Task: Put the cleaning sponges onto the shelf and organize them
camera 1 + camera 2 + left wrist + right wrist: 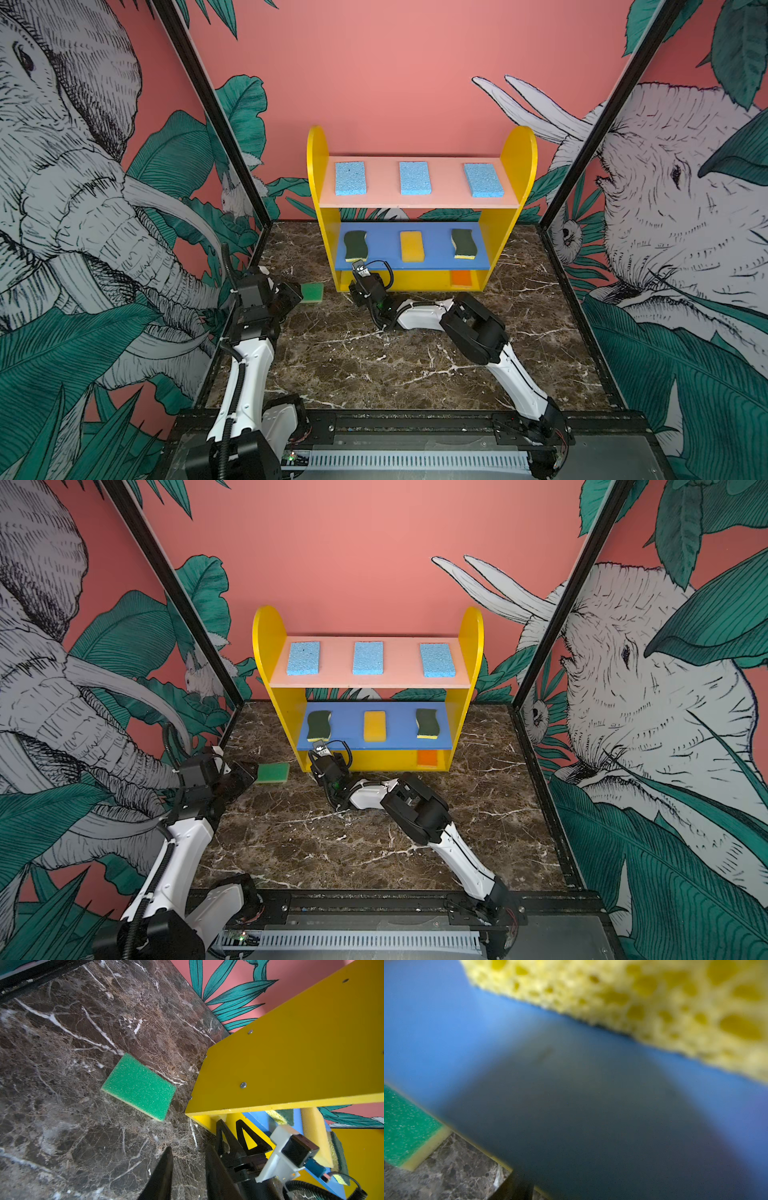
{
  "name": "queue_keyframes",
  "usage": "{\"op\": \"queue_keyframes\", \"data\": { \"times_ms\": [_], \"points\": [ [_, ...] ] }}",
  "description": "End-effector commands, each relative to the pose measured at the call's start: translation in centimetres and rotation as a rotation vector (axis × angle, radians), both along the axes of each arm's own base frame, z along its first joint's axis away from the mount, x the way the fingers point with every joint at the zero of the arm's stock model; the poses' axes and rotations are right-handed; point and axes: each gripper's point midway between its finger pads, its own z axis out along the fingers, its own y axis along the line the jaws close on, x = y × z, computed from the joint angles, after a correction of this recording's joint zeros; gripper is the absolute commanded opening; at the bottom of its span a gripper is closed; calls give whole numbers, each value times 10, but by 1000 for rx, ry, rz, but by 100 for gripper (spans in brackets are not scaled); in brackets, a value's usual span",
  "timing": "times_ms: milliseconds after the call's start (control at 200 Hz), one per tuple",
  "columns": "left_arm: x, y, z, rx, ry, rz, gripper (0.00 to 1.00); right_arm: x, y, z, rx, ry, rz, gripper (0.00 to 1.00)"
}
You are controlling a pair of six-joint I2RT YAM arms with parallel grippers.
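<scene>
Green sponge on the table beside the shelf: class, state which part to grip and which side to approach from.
Grip the green sponge across its two long edges, mid-length, coming down from above. It lies flat, green face up, both long edges clear; the shelf's yellow side panel stands close to one short end and would likely crowd the jaws there.

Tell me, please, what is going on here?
Seven sponges show on the shelf. The green sponge lies on the table beside it, just ahead of the open, empty left gripper. The right gripper, jaws apart, reaches into the bottom tier's left end.
</scene>
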Motion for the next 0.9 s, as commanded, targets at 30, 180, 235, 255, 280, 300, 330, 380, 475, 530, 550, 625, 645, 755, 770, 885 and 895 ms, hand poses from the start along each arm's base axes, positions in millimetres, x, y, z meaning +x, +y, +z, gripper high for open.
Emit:
{"op": "queue_keyframes", "data": {
  "times_ms": [30, 180, 235, 255, 280, 300, 330, 380, 475, 530, 550, 625, 645, 755, 770, 885, 895],
  "points": [
    [0, -1, 2, -2, -24, -5, 30, 8, -10, -24, -19, 54, -37, 60],
    [0, -1, 1, -5, -25, -8, 30, 8, -7, -25, -24, 55, -22, 57],
    [0, -1, 2, -6, -26, -7, 30, 8, -6, -26, -29, 59, -18, 56],
    [0, -2, 2, -6, -26, -8, 30, 7, -6, -26, -31, 60, -15, 56],
    [0, -2, 2, -8, -26, -7, 30, 7, -5, -25, -29, 60, -12, 55],
    [0, -2, 2, -8, -25, -9, 30, 7, -5, -26, -30, 61, -11, 55],
    [0, -2, 2, -11, -25, -9, 30, 6, -4, -27, -31, 62, -4, 54],
    [0, -2, 4, -11, -30, -10, 30, 5, -3, -27, -34, 61, 5, 54],
    [0, -2, 2, -13, -27, -9, 30, 2, 1, -25, -45, 48, 24, 54],
    [1, -2, 3, -14, -29, -9, 30, 0, 2, -26, -58, 41, 30, 55],
    [1, -2, 2, -16, -28, -6, 30, -1, 3, -25, -59, 37, 33, 55],
    [1, -2, 2, -18, -28, -7, 30, -5, 4, -25, -67, 25, 40, 55],
    [1, -3, 2, -17, -29, -8, 30, -5, 3, -25, -68, 25, 38, 55],
    [0, -2, 3, -17, -31, -7, 30, -6, 3, -25, -73, 25, 42, 55],
    [0, -3, 3, -18, -32, -7, 30, -7, 4, -26, -75, 25, 43, 54],
    [0, -3, 4, -17, -34, -8, 30, -9, 6, -26, -87, 22, 49, 55],
    [0, -3, 3, -17, -33, -8, 30, -8, 6, -26, -88, 23, 49, 55]
  ]
}}
